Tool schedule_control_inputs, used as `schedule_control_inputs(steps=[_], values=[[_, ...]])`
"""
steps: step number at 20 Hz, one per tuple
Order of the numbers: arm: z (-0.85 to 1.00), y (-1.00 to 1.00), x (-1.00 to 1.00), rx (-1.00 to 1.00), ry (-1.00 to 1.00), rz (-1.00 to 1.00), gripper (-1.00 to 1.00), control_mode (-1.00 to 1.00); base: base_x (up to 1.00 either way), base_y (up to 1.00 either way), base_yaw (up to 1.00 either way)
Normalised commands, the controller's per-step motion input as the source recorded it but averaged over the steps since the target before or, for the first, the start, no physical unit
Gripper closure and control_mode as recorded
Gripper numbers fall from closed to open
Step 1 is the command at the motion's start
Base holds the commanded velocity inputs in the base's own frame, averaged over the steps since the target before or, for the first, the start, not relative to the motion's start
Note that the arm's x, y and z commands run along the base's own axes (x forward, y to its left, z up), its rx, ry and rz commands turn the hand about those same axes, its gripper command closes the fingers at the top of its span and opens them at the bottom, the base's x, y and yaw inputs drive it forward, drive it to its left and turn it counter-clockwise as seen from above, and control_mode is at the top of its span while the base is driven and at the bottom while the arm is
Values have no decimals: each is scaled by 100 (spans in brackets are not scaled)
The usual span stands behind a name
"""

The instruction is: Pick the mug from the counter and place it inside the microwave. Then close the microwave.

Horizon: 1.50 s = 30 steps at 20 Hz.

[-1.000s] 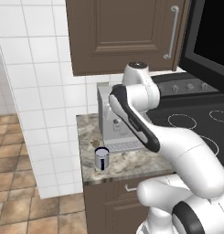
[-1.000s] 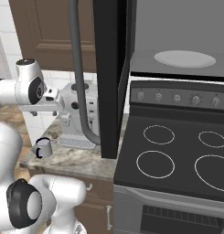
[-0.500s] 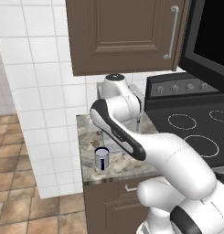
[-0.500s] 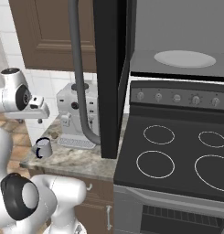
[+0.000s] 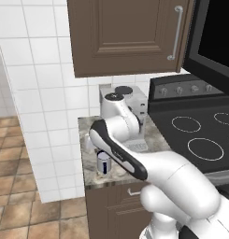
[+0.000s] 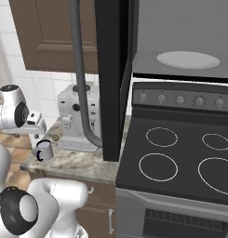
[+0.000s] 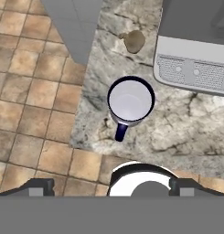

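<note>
Mug beneath wide-open jaws

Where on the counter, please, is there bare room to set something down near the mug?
Bare granite lies between the mug and the coffee machine, and along the counter front edge right of the mug. It is crowded toward the wall corner, where a small brown lump sits.

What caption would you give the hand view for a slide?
Looking straight down: open gripper above an upright, empty mug on the granite counter, beside the coffee machine.
</note>
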Motion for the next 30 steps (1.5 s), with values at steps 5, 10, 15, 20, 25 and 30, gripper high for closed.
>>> schedule_control_inputs(steps=[5, 10, 15, 20, 25, 30], values=[[-18, 0, 0, 6, 0, -8, -100, -100, 0, 0, 0], [0, 0, 2, 0, 1, -17, -100, -100, 0, 0, 0], [0, 0, 4, 0, 10, -18, -100, -100, 0, 0, 0], [0, 0, 0, 0, 18, -24, -100, -100, 0, 0, 0], [0, 0, 0, 0, 17, -20, -100, -100, 0, 0, 0], [-6, 0, 0, 0, 1, -2, -100, -100, 0, 0, 0]])
